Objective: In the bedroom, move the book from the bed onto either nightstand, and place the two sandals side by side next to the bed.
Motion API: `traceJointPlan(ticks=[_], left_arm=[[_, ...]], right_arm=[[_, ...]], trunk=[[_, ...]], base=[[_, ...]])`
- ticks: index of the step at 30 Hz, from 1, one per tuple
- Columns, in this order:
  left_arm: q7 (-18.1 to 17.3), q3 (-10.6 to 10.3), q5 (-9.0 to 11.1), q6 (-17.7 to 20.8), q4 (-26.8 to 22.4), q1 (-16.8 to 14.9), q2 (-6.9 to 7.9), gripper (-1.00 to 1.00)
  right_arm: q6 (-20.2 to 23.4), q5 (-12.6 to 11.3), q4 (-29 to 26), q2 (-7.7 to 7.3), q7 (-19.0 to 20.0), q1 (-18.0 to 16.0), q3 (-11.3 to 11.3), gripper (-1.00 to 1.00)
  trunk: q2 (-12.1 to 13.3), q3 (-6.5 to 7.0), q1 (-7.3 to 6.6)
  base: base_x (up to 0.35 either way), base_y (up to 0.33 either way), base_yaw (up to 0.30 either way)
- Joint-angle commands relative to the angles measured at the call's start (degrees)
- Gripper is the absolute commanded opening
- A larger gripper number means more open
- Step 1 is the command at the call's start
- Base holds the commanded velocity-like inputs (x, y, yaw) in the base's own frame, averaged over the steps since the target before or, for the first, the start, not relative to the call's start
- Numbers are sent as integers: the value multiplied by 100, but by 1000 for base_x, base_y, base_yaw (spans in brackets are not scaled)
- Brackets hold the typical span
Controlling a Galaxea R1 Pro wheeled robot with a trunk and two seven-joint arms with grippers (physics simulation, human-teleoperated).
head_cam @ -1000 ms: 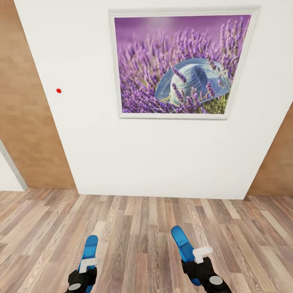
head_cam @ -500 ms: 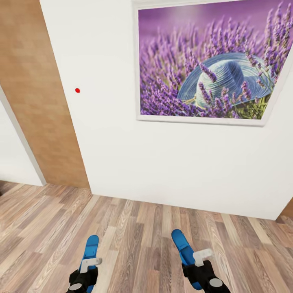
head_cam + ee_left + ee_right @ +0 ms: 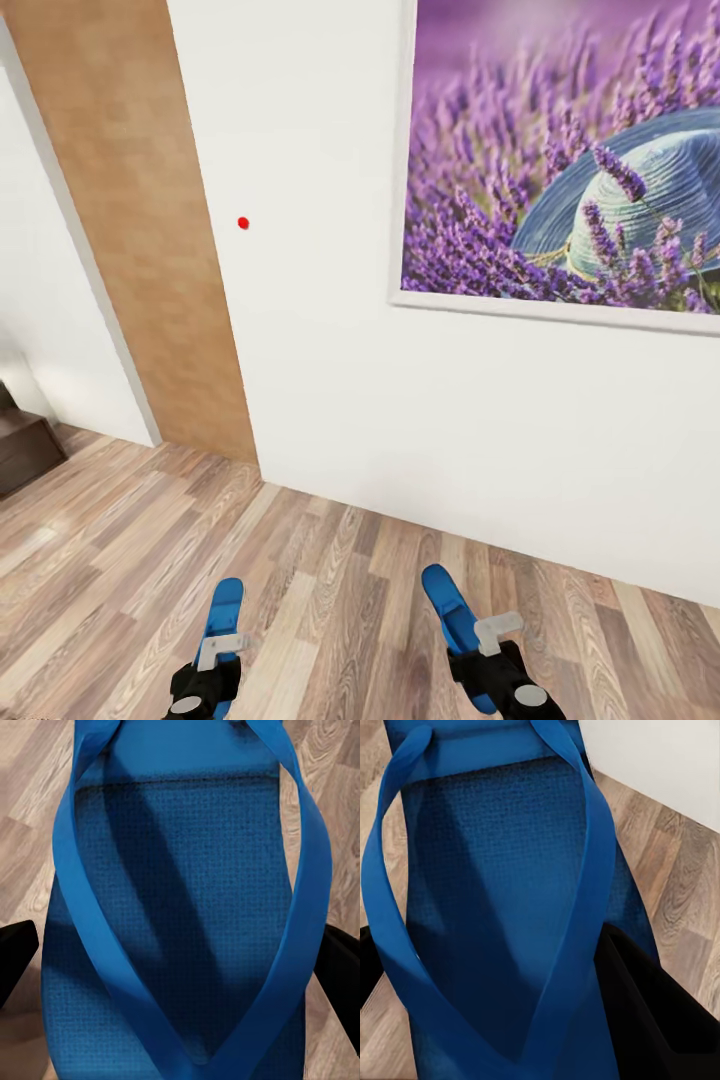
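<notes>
Two blue sandals carried across the bedroom

Left pincer (image 3: 205,672) is closed on one sandal (image 3: 222,608), right pincer (image 3: 492,662) on the other sandal (image 3: 447,600); both should be kept level and held tight.

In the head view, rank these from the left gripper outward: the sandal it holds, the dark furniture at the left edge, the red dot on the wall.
1. Sandal: held in the left gripper.
2. Dark furniture: on the floor, off to the left.
3. Red dot: high on the white wall, above and ahead.
</notes>
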Motion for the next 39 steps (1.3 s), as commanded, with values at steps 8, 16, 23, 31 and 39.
traceJointPlan(ticks=[8, 16, 23, 31, 39], left_arm=[[26, -59, 35, -12, -3, -4, 1, -100], [26, -75, 35, -12, 4, -4, -1, -100], [26, -78, 32, -12, 6, 32, -57, -100], [-41, -145, 32, -284, 6, 566, -94, -100], [-103, -166, 53, -745, 6, 1054, -95, -100]], right_arm=[[-6, -3, 88, -8, -52, -6, 21, -100], [-657, -20, 654, -10, -55, -7, -2, -100], [-1057, -56, 1343, -5, -59, -7, -28, -100], [-1765, -40, 2428, 7, -59, -3, 1, -100], [-2107, -18, 2853, 5, -59, -4, 2, -100]], trunk=[[-4, -7, 4], [-4, -7, 4], [-4, -7, 4], [-4, -7, 4], [-4, -7, 4]], base=[[339, 0, 246], [339, 0, 54], [339, 0, 6], [334, 0, 1], [227, 0, 0]])
